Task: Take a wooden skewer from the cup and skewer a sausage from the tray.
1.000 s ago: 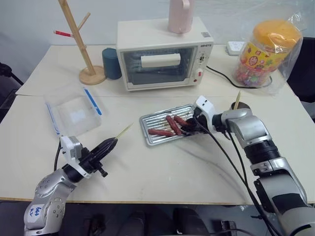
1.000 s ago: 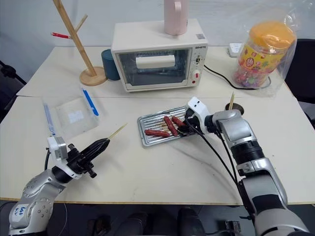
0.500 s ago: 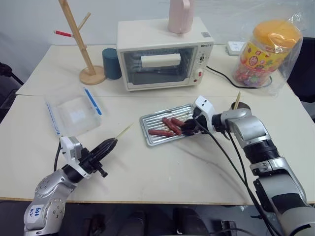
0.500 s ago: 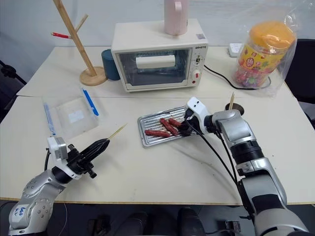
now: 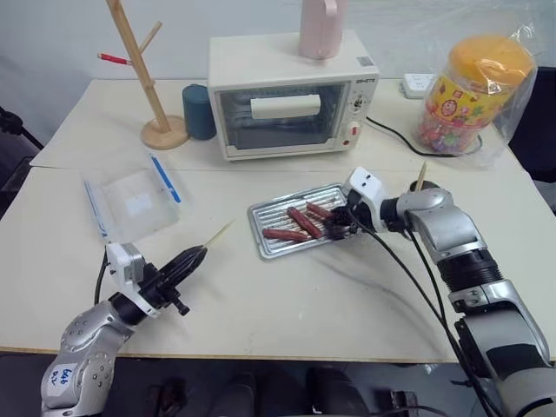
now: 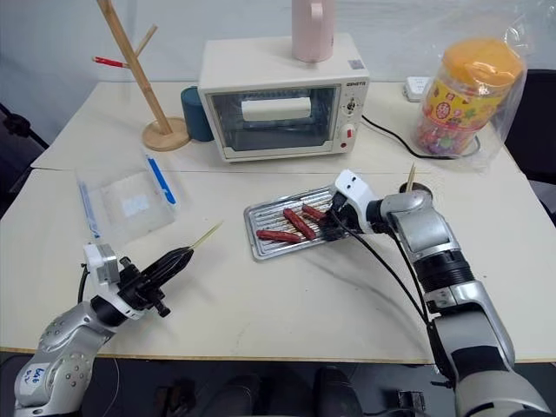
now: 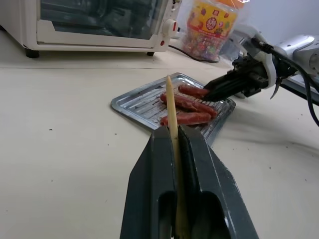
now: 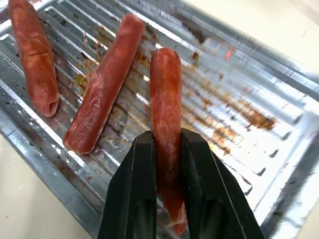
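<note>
- The right gripper (image 8: 167,169) pinches one sausage (image 8: 166,104) between its two black fingers, over the right end of the tray (image 5: 269,248). The hold is near one end only, so most of the sausage sticks out past the fingertips; it could swing or droop when carried.
- The skin looks greasy, and the ribbed tray floor shows oily residue. A smooth, slick sausage may slide out of so narrow a pinch and fall back onto the tray or roll onto the table (image 5: 287,295).
- Two more sausages lie just left of the held one on the tray; one (image 8: 102,84) sits close beside it and could be nudged.
- The left gripper (image 7: 178,144) is clamped on the wooden skewer (image 7: 171,107), near the table's near-left side, well apart from the tray. The point juts far beyond the fingers, aimed toward the tray.
- Such a thin stick, held only at its base, could flex, skate off the rounded skin, or snap if pushed off-axis.
- A push along the sausage could drive it out of the right fingers, or bring the point against them.
- The cup (image 5: 425,188) with a spare skewer stands just behind the right forearm; a backward swing might tip it.
</note>
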Tool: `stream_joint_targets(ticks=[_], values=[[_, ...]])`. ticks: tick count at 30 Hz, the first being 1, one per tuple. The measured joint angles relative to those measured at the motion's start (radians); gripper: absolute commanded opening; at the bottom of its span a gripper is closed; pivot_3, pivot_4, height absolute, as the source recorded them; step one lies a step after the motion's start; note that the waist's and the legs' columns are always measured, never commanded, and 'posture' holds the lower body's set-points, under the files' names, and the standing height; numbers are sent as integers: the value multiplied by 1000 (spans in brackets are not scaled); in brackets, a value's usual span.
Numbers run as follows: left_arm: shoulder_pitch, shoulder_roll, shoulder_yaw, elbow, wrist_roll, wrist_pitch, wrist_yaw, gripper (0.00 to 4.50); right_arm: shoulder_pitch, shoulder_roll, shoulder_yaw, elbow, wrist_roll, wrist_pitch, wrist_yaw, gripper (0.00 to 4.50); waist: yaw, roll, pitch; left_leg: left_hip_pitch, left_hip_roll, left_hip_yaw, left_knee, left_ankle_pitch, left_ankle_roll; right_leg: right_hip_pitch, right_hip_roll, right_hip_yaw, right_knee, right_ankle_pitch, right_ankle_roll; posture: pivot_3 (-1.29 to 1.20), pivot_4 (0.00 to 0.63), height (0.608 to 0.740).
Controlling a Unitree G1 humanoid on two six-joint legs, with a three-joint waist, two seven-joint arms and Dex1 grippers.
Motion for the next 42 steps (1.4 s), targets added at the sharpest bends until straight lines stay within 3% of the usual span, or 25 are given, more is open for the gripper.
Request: stream_joint_targets(ticks=[7, 19, 34, 42], values=[[-24, 35, -2, 0, 4, 6, -33, 0, 45, -52, -52, -135, 32, -251, 76, 503, 1, 0, 0, 0, 0, 0, 0, 0, 0, 0, 0, 0, 0, 0, 0, 0, 150, 740], [-171, 268, -61, -71, -133, 245, -214, 0, 173, -98, -73, -281, -44, -743, 41, 503, 0, -1, 1, 0, 0, 0, 0, 0, 0, 0, 0, 0, 0, 0, 0, 0, 150, 740], [-278, 276, -106, -13, -121, 273, -297, 0, 265, -139, -72, -381, -24, -787, 51, 503, 1, -1, 1, 0, 1, 0, 0, 0, -1, 0, 1, 0, 1, 0, 0, 0, 150, 740], [-298, 236, -140, 3, -94, 264, -295, 0, 288, -147, -72, -383, -21, -784, 59, 503, 2, -1, 1, 0, 1, 0, 1, 0, -1, 0, 1, 0, 1, 0, 0, 0, 150, 740]])
